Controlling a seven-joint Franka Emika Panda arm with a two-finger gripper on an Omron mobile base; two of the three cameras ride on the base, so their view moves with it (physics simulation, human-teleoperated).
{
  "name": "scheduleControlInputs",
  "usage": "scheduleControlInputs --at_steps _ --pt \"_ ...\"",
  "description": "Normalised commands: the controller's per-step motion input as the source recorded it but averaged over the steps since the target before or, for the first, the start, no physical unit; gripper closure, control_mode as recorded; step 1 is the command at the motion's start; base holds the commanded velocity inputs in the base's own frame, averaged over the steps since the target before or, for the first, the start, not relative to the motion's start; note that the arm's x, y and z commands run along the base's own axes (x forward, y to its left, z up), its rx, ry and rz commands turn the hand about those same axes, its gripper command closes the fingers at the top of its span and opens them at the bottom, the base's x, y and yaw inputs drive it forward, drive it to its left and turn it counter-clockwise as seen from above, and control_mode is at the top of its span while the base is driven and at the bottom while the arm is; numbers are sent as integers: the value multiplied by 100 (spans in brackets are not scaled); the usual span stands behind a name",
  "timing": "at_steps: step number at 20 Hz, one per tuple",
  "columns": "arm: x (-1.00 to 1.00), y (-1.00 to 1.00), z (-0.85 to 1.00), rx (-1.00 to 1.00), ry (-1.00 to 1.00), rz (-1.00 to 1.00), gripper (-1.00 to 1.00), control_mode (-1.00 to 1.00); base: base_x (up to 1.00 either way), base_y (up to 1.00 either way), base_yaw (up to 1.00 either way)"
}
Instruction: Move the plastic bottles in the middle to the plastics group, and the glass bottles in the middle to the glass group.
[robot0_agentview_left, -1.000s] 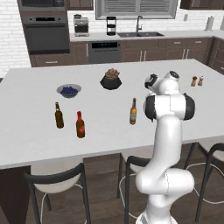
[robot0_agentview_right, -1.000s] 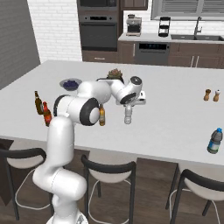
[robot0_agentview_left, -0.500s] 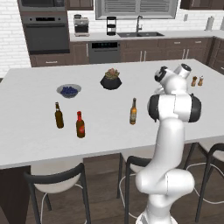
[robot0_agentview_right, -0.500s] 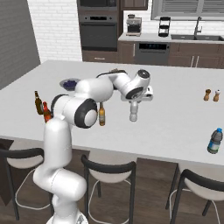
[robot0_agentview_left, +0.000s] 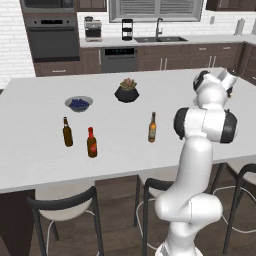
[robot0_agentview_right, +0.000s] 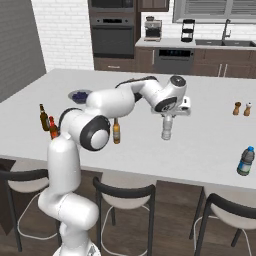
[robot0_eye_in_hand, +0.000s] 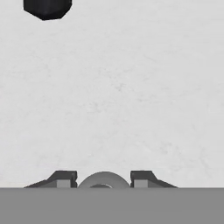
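Blue label on plastic bottle (robot0_agentview_right: 245, 161); lettering unreadable.

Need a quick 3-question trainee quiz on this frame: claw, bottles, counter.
1. True or false: the claw is closed on the top of the whitish bottle.
2. The blue-labelled bottle stands: A) by the bowl of berries, B) near the front edge of the counter, C) against the amber bottle.
3. Fill in: the dark brown bottle and the red-necked bottle stand ___ (touching / apart).

Key: 1 true; 2 B; 3 apart.
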Motion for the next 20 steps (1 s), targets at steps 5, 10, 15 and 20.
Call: scheduleControlInputs --at_steps 5,10,15,20 --pt "-36 -71 13 0 0 -38 100 -100 0 0 0" --pt "-33 -68 7 0 0 -46 100 -100 0 0 0" --pt "-31 -68 1 0 0 -48 100 -100 0 0 0" --pt "-41 -53 -1 -1 0 -53 100 -100 0 0 0"
